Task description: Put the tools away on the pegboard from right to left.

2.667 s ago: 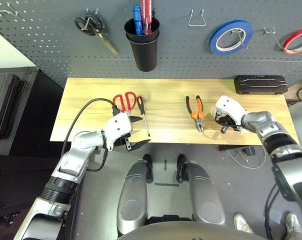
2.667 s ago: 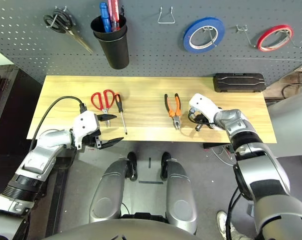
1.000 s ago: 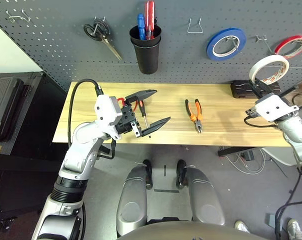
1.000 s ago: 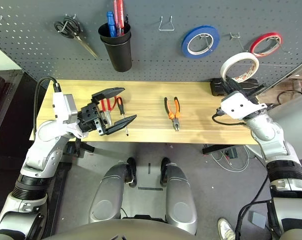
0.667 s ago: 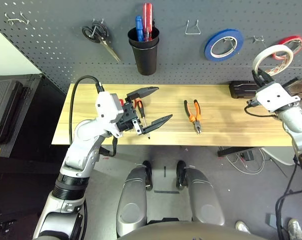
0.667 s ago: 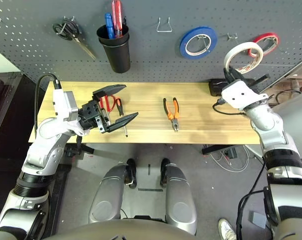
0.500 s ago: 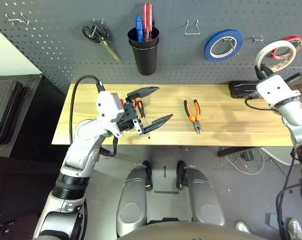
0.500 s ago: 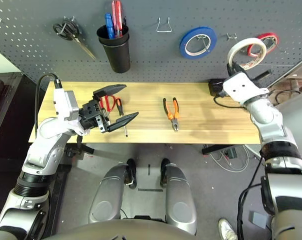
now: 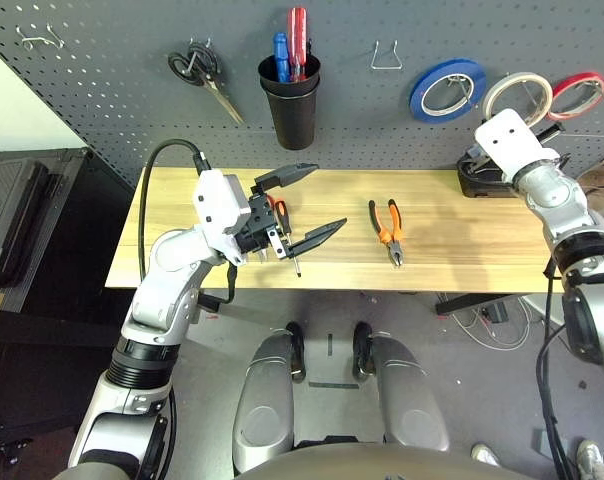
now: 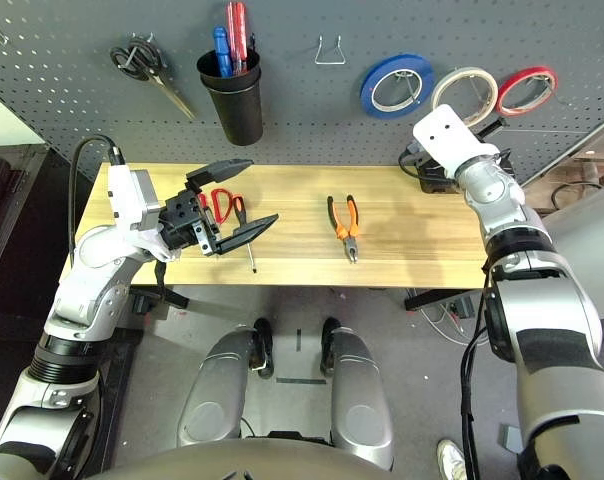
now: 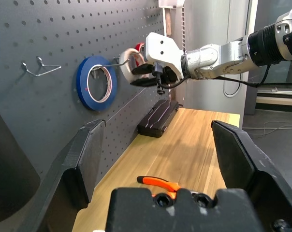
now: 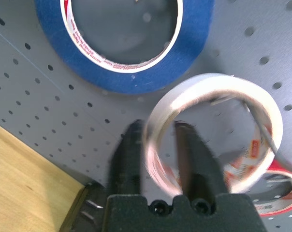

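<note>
Cream tape roll (image 9: 517, 97) lies flat against the pegboard (image 9: 102, 80), clamped in the right gripper (image 12: 158, 145).

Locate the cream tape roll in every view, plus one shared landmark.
Left eye view: cream tape roll against the pegboard, upper right.
Right eye view: upper right.
Left wrist view: top centre, at the right gripper.
Right wrist view: centre, one finger through it.
Shared landmark: the blue tape roll, beside it.

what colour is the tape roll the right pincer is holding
Cream tape roll, clearest in the right eye view.
</note>
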`<action>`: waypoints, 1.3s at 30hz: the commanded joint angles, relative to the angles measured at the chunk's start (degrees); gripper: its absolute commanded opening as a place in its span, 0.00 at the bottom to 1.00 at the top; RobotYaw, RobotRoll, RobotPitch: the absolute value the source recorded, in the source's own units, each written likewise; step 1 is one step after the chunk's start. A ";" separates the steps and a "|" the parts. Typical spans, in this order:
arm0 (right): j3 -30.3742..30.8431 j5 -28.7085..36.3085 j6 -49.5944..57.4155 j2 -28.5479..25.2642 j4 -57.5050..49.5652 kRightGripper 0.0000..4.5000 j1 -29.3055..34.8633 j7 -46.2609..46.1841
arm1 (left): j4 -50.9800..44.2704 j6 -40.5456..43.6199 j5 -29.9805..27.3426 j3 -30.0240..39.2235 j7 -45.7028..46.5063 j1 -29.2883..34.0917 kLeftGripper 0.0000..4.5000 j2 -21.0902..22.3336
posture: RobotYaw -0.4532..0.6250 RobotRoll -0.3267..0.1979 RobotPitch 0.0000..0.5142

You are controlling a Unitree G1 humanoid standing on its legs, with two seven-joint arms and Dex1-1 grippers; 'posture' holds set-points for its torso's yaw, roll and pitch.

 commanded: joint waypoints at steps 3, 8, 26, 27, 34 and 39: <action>-0.20 0.66 -7.23 -1.11 -2.12 0.71 3.79 -1.84 | -0.02 0.41 1.02 -0.75 -0.07 0.51 1.00 0.28 | 0.50 0.62 0.45; -0.42 0.19 -17.65 -2.88 -7.72 0.99 13.49 -6.14 | 0.15 0.20 1.48 -0.77 -0.09 1.24 1.00 0.40 | 0.50 0.62 0.47; -4.07 16.48 -0.18 2.40 -36.85 0.99 40.17 10.47 | 0.53 0.60 0.89 0.18 -0.86 3.07 1.00 1.95 | 0.49 0.62 0.50; -4.21 16.97 1.84 2.72 -38.13 0.99 40.75 11.32 | 0.59 0.59 0.92 0.20 -0.87 3.20 1.00 2.06 | 0.49 0.62 0.50; -5.58 19.52 18.76 4.76 -44.34 0.99 41.39 13.32 | 3.68 -0.53 3.74 -0.44 -1.42 4.43 1.00 3.85 | 0.49 0.62 0.51; -6.02 20.78 27.74 5.83 -47.81 0.99 40.29 13.51 | 4.62 -0.48 5.32 -0.75 -1.58 4.53 1.00 4.48 | 0.49 0.62 0.51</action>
